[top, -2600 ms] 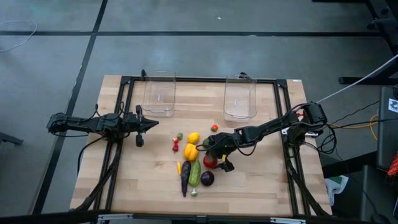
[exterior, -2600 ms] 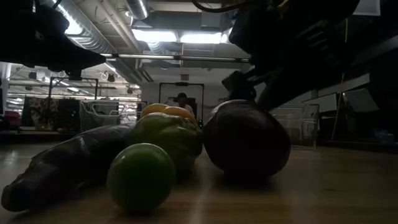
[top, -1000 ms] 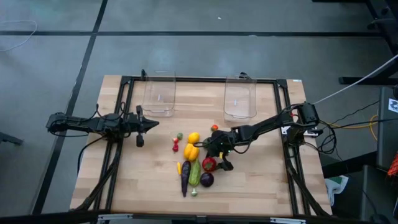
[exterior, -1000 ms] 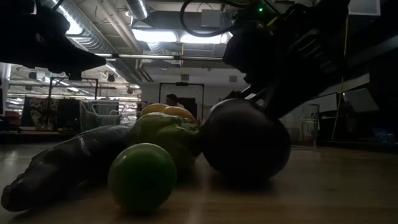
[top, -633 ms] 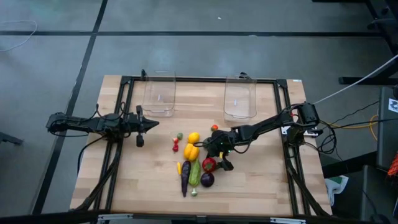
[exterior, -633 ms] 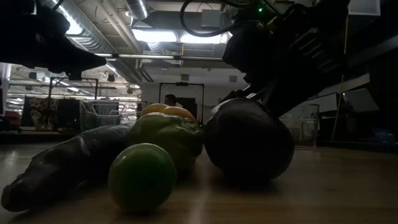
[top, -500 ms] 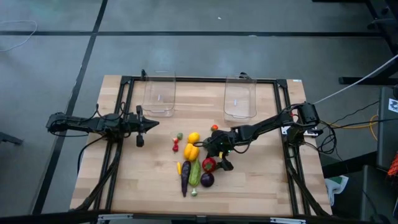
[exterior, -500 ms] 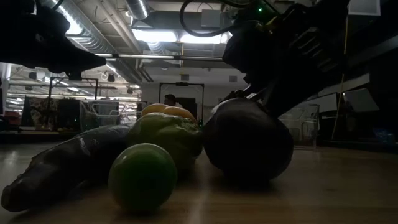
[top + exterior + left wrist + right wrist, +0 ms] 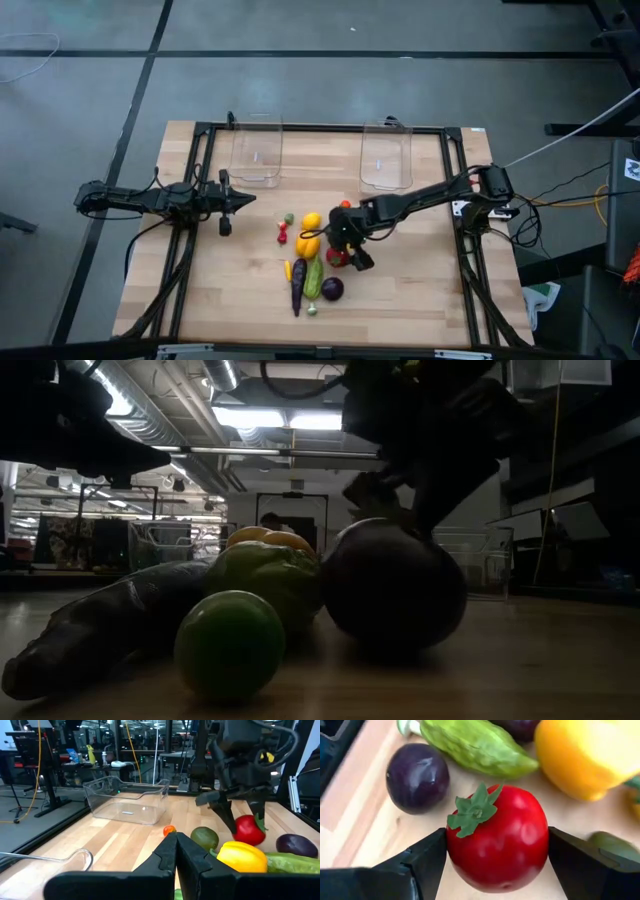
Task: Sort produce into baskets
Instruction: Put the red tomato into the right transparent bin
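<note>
The produce lies in a cluster at the table's middle: a red tomato (image 9: 338,257), a yellow pepper (image 9: 307,243), a lemon (image 9: 311,221), a green cucumber (image 9: 314,278), a purple eggplant (image 9: 298,285) and a purple round piece (image 9: 333,288). Tiny red (image 9: 283,236) and orange (image 9: 345,205) pieces lie near them. Two clear baskets (image 9: 257,150) (image 9: 386,157) stand at the far edge. My right gripper (image 9: 345,250) is over the cluster, shut on the tomato (image 9: 497,845). My left gripper (image 9: 243,198) is shut and empty, left of the cluster. My right gripper pinches the tomato between its two fingers (image 9: 427,857), one on each side (image 9: 457,855) of its round body. The fingers slant down from the table's far right. The green calyx (image 9: 475,810) faces the wrist. Whether the tomato is clear of the table, I cannot tell.
The yellow pepper (image 9: 590,755), the cucumber (image 9: 480,747) and the purple round piece (image 9: 417,777) lie close around the held tomato. A small green piece (image 9: 288,218) lies by the lemon. Bare wood shows at the table's near right (image 9: 410,290). A black frame rail (image 9: 330,127) runs behind the baskets.
My right gripper has moved a little toward the table's left and far edge and risen slightly over the cluster, the tomato going with it.
</note>
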